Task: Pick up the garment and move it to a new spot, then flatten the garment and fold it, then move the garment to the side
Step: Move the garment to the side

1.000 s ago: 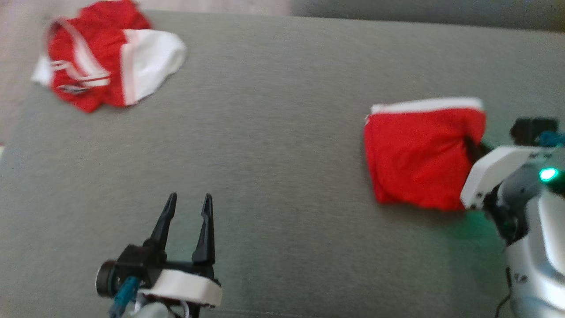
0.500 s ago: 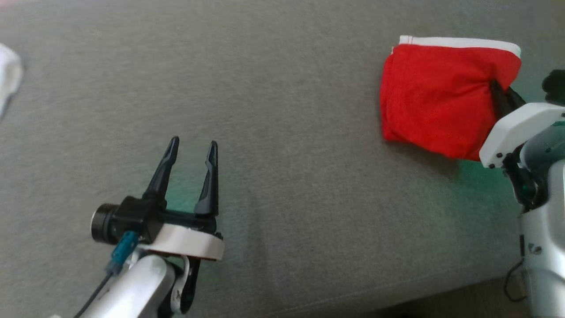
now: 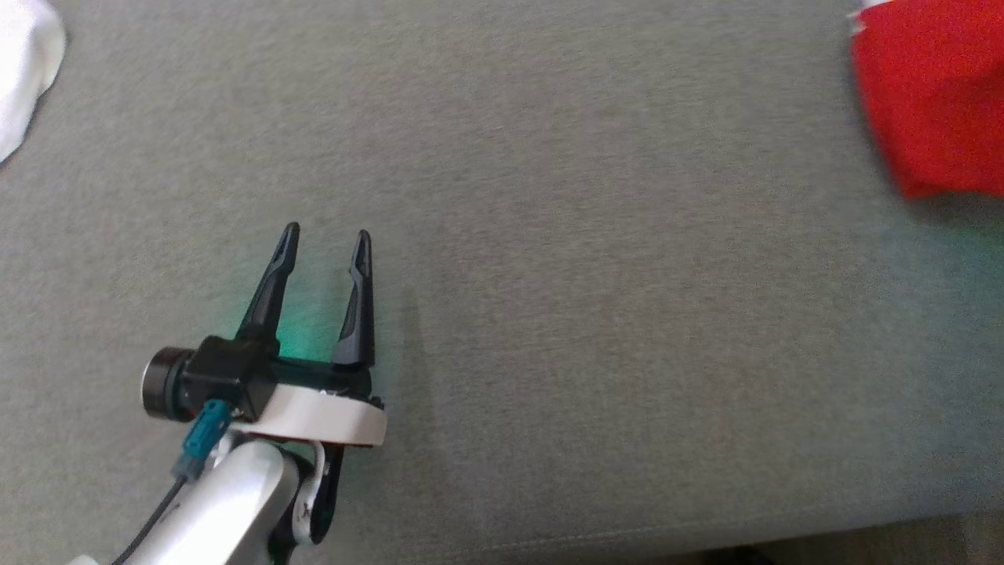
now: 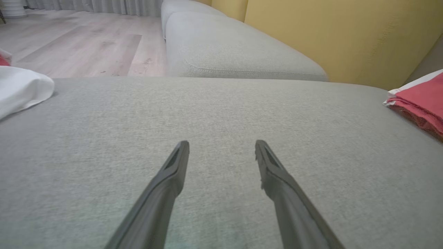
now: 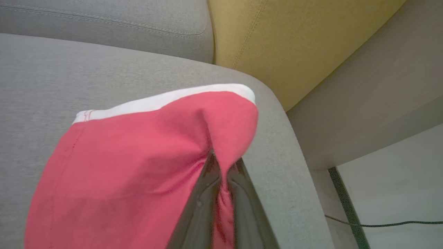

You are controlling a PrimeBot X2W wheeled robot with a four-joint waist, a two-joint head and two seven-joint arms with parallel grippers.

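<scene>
The garment (image 3: 933, 94) is a folded red piece with a white band, lying at the far right of the grey cushion (image 3: 549, 314). In the right wrist view my right gripper (image 5: 223, 160) is shut on the garment (image 5: 138, 162), pinching its right edge close to the cushion's rounded corner. The garment's corner (image 4: 420, 100) shows at the right edge of the left wrist view. My left gripper (image 3: 327, 231) hovers open over bare cushion at the lower left, with nothing between its fingers (image 4: 221, 143).
A white cloth (image 3: 23, 71) lies at the cushion's far left (image 4: 20, 88). A yellow backrest (image 4: 339, 38) and a second grey cushion (image 4: 235, 52) stand beyond. The cushion's front edge (image 3: 706, 534) runs along the bottom. A cable (image 5: 380, 224) lies on the floor at the right.
The head camera has shifted. The right gripper has carried the folded garment further right, toward the cushion's corner, and has left the head view. The left gripper has stayed open.
</scene>
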